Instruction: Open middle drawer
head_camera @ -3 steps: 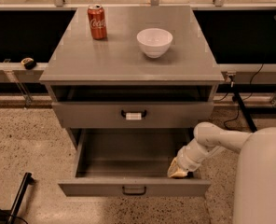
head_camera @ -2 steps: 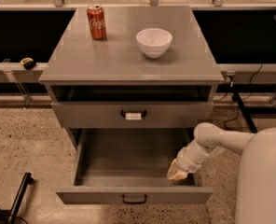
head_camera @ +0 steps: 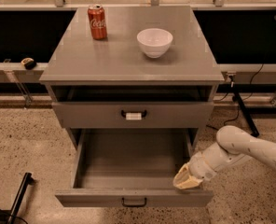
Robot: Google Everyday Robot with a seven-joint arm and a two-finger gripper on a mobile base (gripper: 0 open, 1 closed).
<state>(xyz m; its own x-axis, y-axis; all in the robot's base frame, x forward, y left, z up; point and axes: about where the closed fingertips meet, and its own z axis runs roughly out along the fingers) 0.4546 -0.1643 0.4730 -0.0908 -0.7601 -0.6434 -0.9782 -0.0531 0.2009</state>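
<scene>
1 gripper (head_camera: 188,179) inside open middle drawer (head_camera: 96,199).

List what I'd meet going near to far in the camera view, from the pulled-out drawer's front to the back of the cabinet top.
Black handle of the open middle drawer → gripper, at that drawer's front right corner → white-tagged handle of the drawer above → white bowl → red can.
</scene>
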